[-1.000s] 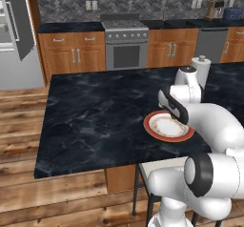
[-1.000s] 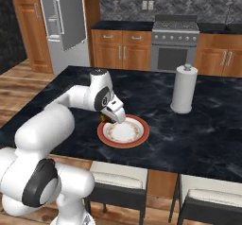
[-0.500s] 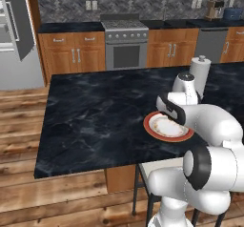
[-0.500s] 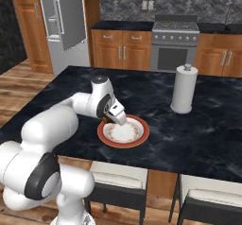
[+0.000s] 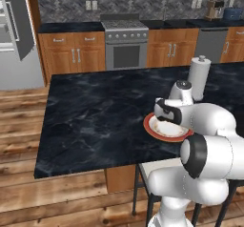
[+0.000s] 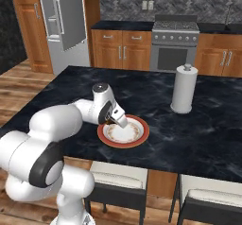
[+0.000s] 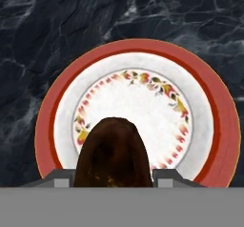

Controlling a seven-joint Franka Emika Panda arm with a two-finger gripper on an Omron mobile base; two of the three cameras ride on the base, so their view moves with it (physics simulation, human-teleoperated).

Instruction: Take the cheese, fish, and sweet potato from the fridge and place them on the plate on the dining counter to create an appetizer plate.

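Sweet potato, a dark reddish-brown lump, sits between the fingers of the claw, which is closed on it and hangs right over the plate. In the hand view the potato covers the near part of the plate's white centre, and whether it already touches the plate cannot be told. Compared with a second ago the arm has drawn in lower and nearer over the plate, so the claw now sits above the plate's far left side; the grip itself has not changed. That puts this item at the point of delivery: what remains, by my reading, is to let it down and release it. The plate rests on the black marbled tabletop, with a paper towel roll standing beyond the plate. No cheese or fish lies on the plate.
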